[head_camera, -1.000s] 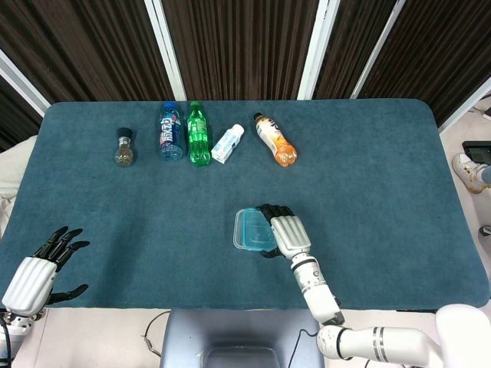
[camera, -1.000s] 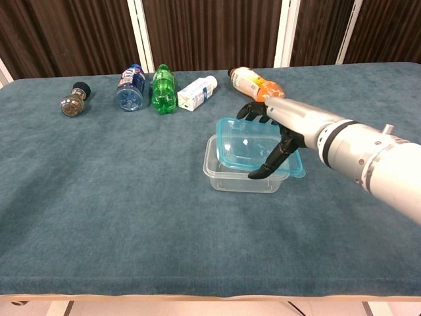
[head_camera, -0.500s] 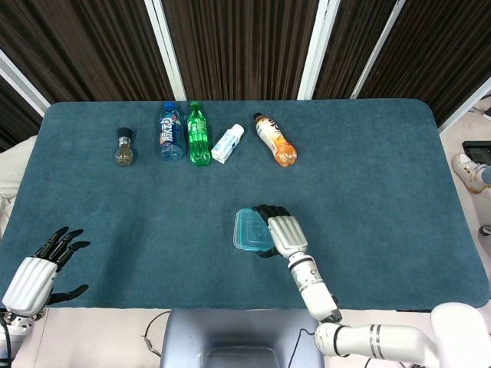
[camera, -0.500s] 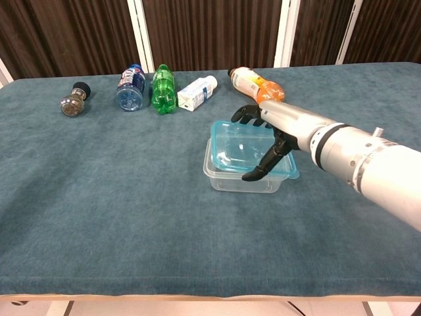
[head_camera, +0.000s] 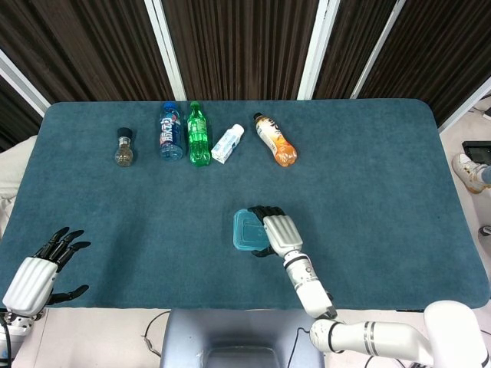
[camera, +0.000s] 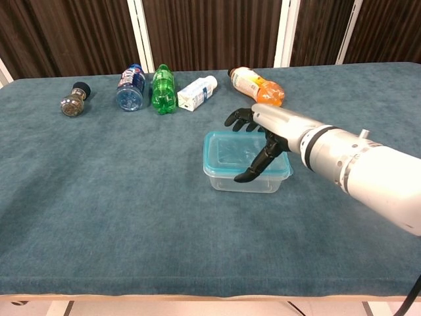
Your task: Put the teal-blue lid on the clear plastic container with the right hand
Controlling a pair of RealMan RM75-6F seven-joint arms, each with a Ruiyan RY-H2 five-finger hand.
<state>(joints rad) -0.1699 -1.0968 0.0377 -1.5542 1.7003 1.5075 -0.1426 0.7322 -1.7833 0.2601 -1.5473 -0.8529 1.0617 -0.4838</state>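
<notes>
Nearly done | teal-blue lid [camera: 245, 153] lies on clear plastic container [camera: 242, 180], directly under right robot hand [camera: 258, 136] | fingers spread over lid, touching, clamping nothing | seating unconfirmed | left: press down, withdraw | left robot hand [head_camera: 37, 270] idle, fingers apart.

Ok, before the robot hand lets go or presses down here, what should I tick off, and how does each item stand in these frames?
1. Teal-blue lid lies over the clear plastic container: ok.
2. Lid edges line up with the container rim: ok on the left and front sides; the right side is hidden by the hand.
3. Lid snapped fully shut: cannot tell.
4. Right robot hand rests on the lid's right side, fingers spread: ok.
5. Left robot hand sits open at the table's near-left edge, well away: ok.
6. Lying orange bottle behind the container stands apart from the hand: ok.
</notes>
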